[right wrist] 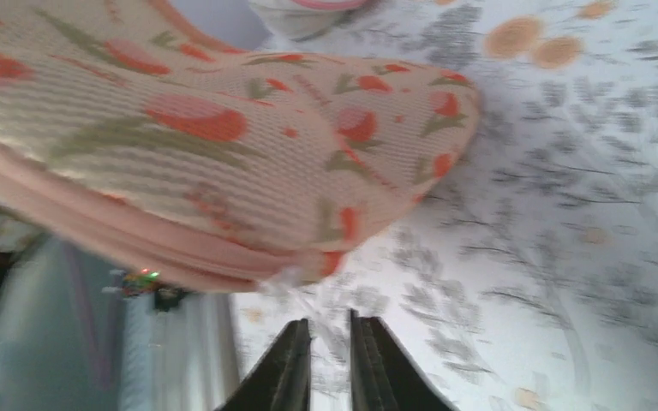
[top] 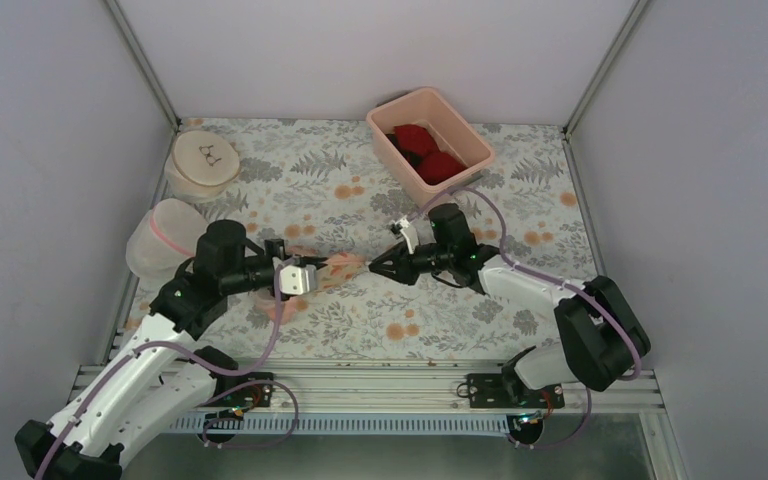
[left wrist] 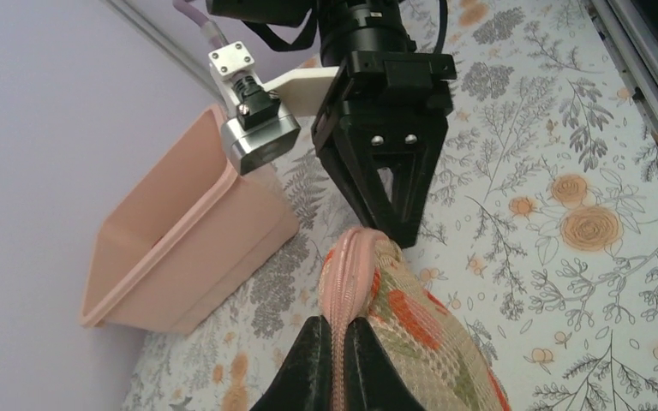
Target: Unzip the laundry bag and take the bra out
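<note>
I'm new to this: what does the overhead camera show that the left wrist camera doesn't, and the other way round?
Only the overhead view: both arms whole, a round beige bag, a white mesh bag, and red garments inside the pink bin.
Only the left wrist view: up close, the left gripper pinching the pink zip trim of the laundry bag, with the right gripper tip by its far end.
Both: the laundry bag, the pink bin, the right gripper and the floral table cover.
</note>
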Robot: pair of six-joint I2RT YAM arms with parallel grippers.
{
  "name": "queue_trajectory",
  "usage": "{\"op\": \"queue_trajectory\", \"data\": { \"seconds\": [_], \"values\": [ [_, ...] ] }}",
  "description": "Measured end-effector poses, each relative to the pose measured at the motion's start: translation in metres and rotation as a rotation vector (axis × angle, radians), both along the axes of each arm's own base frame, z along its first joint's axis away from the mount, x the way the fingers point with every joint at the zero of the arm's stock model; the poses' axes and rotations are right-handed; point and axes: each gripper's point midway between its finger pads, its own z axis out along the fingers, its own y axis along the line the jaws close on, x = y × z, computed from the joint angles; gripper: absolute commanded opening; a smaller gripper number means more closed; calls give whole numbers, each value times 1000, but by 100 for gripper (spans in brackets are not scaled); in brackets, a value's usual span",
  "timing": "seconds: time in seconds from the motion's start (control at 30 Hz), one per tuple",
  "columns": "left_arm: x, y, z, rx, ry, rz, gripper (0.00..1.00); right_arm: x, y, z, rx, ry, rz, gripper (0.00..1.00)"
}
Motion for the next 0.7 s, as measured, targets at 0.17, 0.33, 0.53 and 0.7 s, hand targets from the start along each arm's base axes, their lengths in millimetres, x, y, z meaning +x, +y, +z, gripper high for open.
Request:
{"op": "queue_trajectory", "data": {
  "seconds": [0.17,0.33,0.53,0.7],
  "values": [
    [7,2,-31,56,43,26,2,15,-14,-19,-119,32,-135,58],
    [-2,4,-85,141,134,15,2,33,-31,-3,-199,-31,-271,64],
    [-21,-8,-100,162,175,-63,2,47,-38,40,-191,-125,-347,64],
    [-39,-18,-99,142,200,-146,50,46,-40,40,-209,-126,-358,66]
  ]
}}
